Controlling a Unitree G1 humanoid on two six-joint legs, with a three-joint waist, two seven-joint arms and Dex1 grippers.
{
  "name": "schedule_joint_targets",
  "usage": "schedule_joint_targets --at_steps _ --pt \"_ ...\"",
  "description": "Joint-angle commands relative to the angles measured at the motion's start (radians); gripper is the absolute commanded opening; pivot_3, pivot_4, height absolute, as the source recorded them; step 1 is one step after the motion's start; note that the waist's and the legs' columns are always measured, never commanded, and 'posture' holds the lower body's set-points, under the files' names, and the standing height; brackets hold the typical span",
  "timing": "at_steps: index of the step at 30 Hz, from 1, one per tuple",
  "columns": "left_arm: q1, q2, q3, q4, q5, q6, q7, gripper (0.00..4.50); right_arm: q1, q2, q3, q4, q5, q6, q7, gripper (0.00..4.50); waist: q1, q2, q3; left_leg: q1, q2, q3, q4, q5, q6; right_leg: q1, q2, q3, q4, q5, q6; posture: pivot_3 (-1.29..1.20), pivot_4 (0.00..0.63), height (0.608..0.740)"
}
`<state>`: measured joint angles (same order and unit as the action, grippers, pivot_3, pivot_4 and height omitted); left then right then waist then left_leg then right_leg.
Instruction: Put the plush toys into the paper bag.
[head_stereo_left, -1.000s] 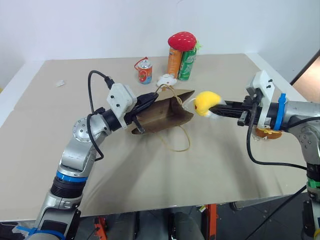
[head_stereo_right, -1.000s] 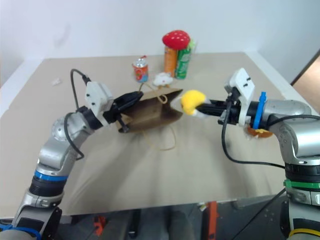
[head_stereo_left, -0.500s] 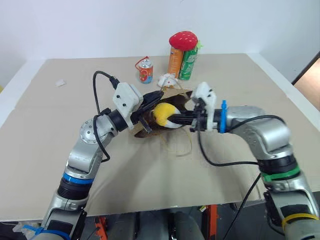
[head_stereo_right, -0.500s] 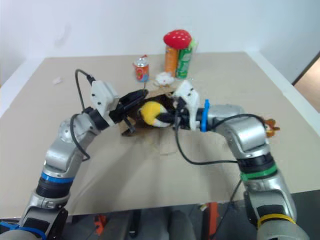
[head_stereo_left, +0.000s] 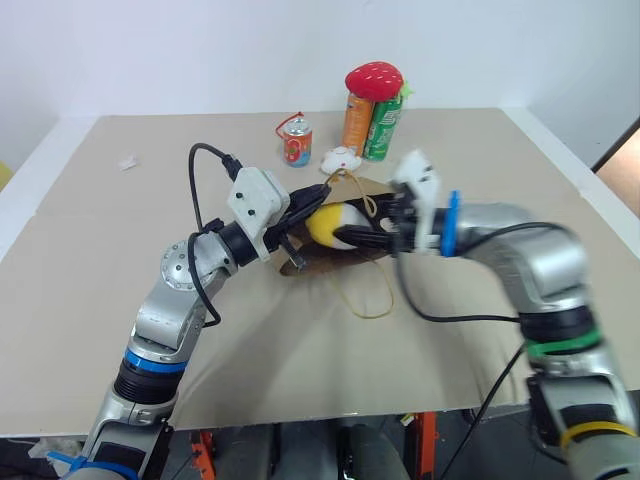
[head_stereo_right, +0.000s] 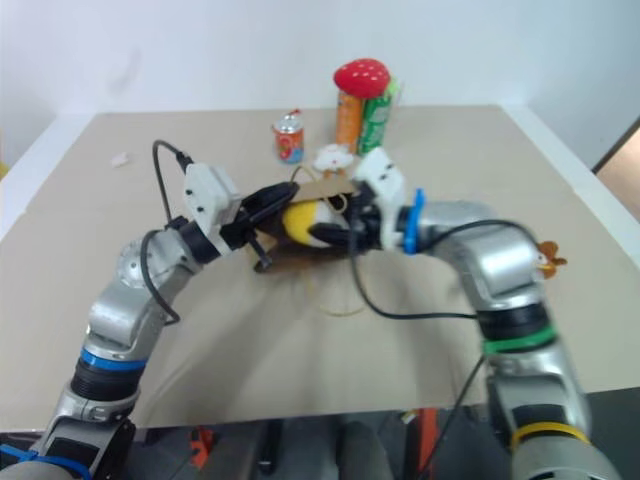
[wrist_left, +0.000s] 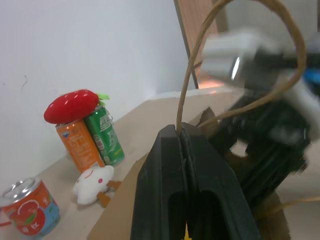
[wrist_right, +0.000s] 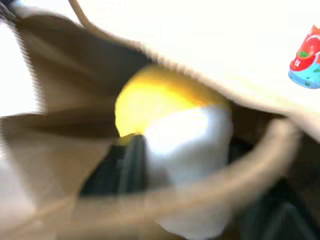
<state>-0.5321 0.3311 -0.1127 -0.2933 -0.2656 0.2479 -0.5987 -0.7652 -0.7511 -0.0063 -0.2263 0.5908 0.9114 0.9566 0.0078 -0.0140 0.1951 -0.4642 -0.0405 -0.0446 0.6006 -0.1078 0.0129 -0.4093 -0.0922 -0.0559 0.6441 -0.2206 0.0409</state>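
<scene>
The brown paper bag (head_stereo_left: 330, 258) stands upright mid-table, mouth open upward. My left gripper (head_stereo_left: 318, 192) is shut on the bag's upper rim, and the cord handle (wrist_left: 187, 85) loops up from between its fingers. The yellow and white egg plush toy (head_stereo_left: 328, 224) sits in the bag's mouth. My right gripper (head_stereo_left: 352, 236) reaches in from the right, open, with one finger on each side of the toy (wrist_right: 165, 115). The brown monkey plush toy (head_stereo_right: 545, 262) lies on the table beyond my right forearm.
At the back stand a small red can (head_stereo_left: 297, 141), an orange can (head_stereo_left: 353, 122) and a green can (head_stereo_left: 381, 124), with a strawberry plush (head_stereo_left: 375, 80) on top of those two. A small white plush (head_stereo_left: 340, 158) lies just behind the bag. The bag's second cord handle (head_stereo_left: 368, 300) trails toward me.
My right gripper carried the egg toy left, from beside the bag into its mouth, and its fingers have now spread. The left gripper kept its hold on the rim.
</scene>
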Motion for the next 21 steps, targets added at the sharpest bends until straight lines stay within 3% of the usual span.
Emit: schedule_joint_targets --at_steps 1,5,12,17,21 --pt "-0.001 0.011 0.010 -0.031 -0.001 -0.008 -0.008 0.00 0.027 -0.114 -0.136 -0.055 0.130 0.104 0.076 4.42 0.001 0.000 0.000 0.000 0.000 0.000 0.000 -0.001 -0.001 0.000 0.000 -0.001 0.000 0.000 0.000 0.00 0.150 0.740" --pt "0.000 0.017 0.014 -0.021 -0.003 -0.012 -0.015 0.00 0.076 -0.199 -0.221 0.004 0.106 0.092 0.042 4.42 0.000 0.000 0.000 0.000 0.001 0.001 0.000 -0.001 -0.001 0.000 -0.003 -0.001 0.000 0.000 -0.002 0.00 0.150 0.740" --pt "-0.009 0.014 0.012 -0.006 -0.001 -0.016 -0.022 0.00 0.173 -0.216 -0.140 0.221 -0.319 -0.155 -0.355 4.42 0.001 0.000 0.000 0.001 0.004 0.008 0.001 -0.001 -0.002 0.000 -0.006 0.000 -0.001 0.001 -0.003 0.00 0.150 0.740" --pt "-0.010 0.008 0.010 -0.016 0.001 -0.008 -0.012 0.00 0.216 -0.118 -0.192 0.166 -0.380 -0.117 -0.544 4.42 0.000 0.000 0.000 0.000 0.003 0.014 0.000 -0.001 0.000 -0.003 -0.008 0.002 -0.001 0.002 -0.002 0.00 0.150 0.740" --pt "0.000 0.005 0.008 -0.031 0.002 0.000 -0.005 0.00 0.246 0.060 -0.319 0.082 -0.450 -0.048 -0.827 4.42 0.002 0.000 0.000 0.001 0.006 0.014 0.000 -0.002 0.003 -0.002 -0.001 0.003 0.000 0.002 0.002 0.00 0.150 0.740"
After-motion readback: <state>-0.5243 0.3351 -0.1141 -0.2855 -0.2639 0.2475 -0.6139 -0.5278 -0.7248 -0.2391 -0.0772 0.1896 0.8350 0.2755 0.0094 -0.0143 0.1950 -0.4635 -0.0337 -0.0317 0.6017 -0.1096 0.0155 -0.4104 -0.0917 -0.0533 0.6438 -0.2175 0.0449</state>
